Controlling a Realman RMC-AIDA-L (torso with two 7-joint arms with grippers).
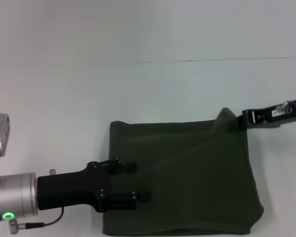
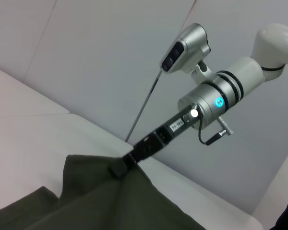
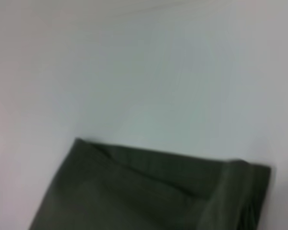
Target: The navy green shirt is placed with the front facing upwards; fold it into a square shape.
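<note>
olive shirt (image 1: 187, 173) folded on tabletop (image 1: 138, 74); right end effector (image 1: 239, 120) pinches its raised far corner; left end effector (image 1: 142, 181) spread open over shirt.

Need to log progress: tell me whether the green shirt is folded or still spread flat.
Folded. The olive green shirt lies as a compact, roughly square block, no sleeves or lettering showing; the right gripper pinches its raised far corner.

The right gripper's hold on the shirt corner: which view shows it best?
The left wrist view: the right gripper pinches the shirt at a raised corner. The head view shows it small at the far right corner. The right wrist view shows only cloth and tabletop.
</note>
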